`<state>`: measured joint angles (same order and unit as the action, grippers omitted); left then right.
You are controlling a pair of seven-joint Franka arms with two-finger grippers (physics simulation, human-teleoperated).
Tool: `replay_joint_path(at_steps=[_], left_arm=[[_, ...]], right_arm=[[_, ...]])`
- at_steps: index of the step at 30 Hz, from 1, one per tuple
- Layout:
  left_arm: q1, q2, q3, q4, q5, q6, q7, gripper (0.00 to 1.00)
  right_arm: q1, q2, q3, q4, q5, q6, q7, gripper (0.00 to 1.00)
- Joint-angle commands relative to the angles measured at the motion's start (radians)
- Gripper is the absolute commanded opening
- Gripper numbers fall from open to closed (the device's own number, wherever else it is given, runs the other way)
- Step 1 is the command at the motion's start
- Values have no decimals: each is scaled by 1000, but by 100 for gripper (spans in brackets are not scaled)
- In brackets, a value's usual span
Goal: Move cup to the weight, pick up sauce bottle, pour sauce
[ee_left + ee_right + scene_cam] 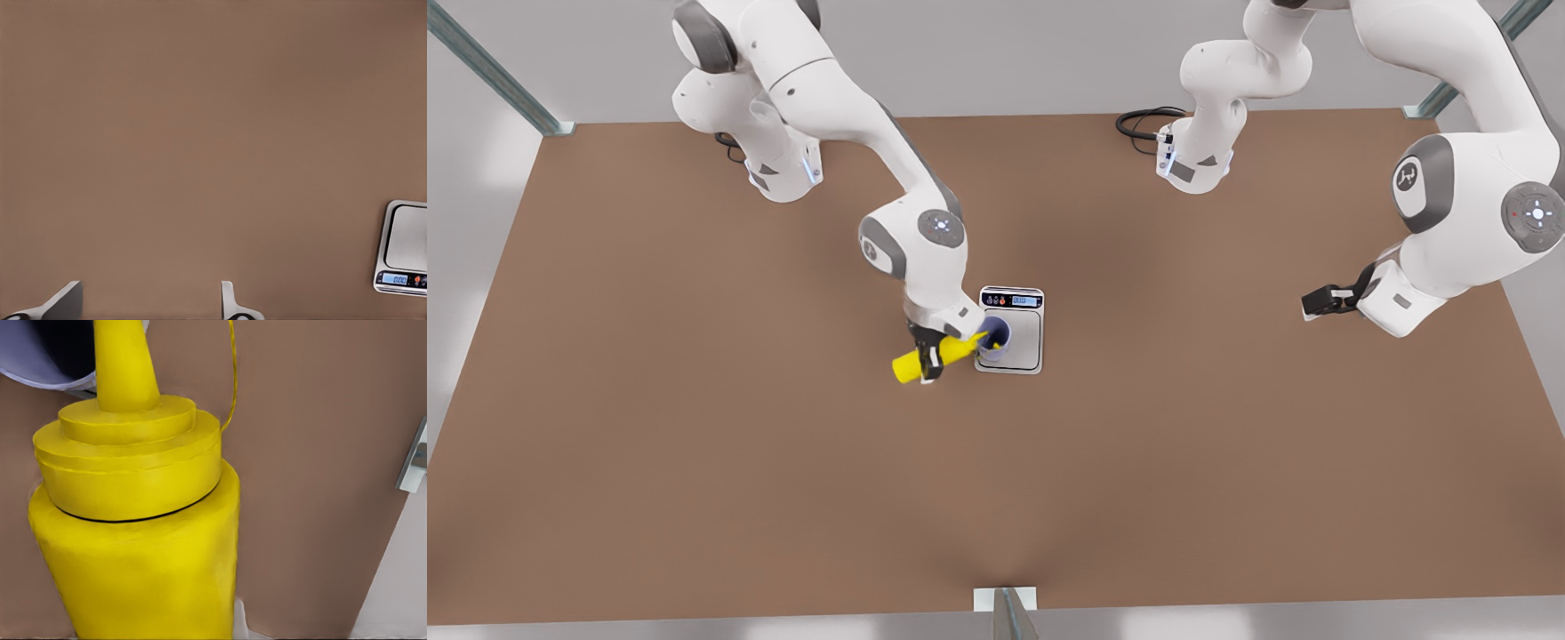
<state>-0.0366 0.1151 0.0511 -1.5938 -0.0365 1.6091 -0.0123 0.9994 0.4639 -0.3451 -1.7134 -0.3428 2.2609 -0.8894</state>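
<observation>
The yellow sauce bottle (910,365) lies tilted almost flat, and its nozzle reaches over the rim of the lavender cup (994,338). My right gripper (929,356), on the front view's left, is shut on the bottle's body. The cup stands upright on the silver weight (1026,345). In the right wrist view the sauce bottle (133,553) is close up, its tip over the cup (40,360), with a thin yellow strand beside the nozzle. My left gripper (1319,302) waits open at the front view's right, far from the weight (403,257); its fingertips (63,301) are spread wide.
Bare brown table surrounds the weight on all sides. Both arm bases and a black cable (1143,120) sit along the far edge. Metal frame posts stand at the far corners and at the middle of the near edge (1005,609).
</observation>
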Motion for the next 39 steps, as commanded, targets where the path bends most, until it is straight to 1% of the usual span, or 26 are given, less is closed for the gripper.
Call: replay_joint_path(at_steps=[1,5,10,12,15,17,21,27,35,36,37,39], left_arm=[[0,0,0,0,-2,0,0,100],[0,0,0,12,-8,-5,2,100],[0,1,1,12,-28,-5,2,100],[0,3,1,12,-28,-5,2,100],[0,3,1,12,-29,-5,2,100],[1,3,1,12,-29,-5,2,100],[0,3,1,14,-31,-6,5,100],[0,9,0,17,-31,-8,5,100],[0,15,0,28,-31,-11,3,100],[0,15,-2,28,-31,-11,3,100],[-2,15,-2,28,-31,-11,3,100],[-2,17,-2,34,-31,-11,3,100]], right_arm=[[-1,2,2,0,-24,-1,20,56],[21,10,0,6,-101,-46,47,56],[79,52,3,26,-262,-132,49,56],[85,61,3,32,-265,-132,49,56],[87,62,5,40,-325,-169,49,56],[87,82,5,77,-361,-216,49,56],[107,114,5,92,-412,-241,49,56],[120,144,5,94,-413,-241,50,56],[113,139,2,127,-404,-244,46,56],[107,130,2,126,-387,-245,46,56],[91,108,-3,126,-328,-244,44,56],[9,59,0,115,-176,-244,41,56]])
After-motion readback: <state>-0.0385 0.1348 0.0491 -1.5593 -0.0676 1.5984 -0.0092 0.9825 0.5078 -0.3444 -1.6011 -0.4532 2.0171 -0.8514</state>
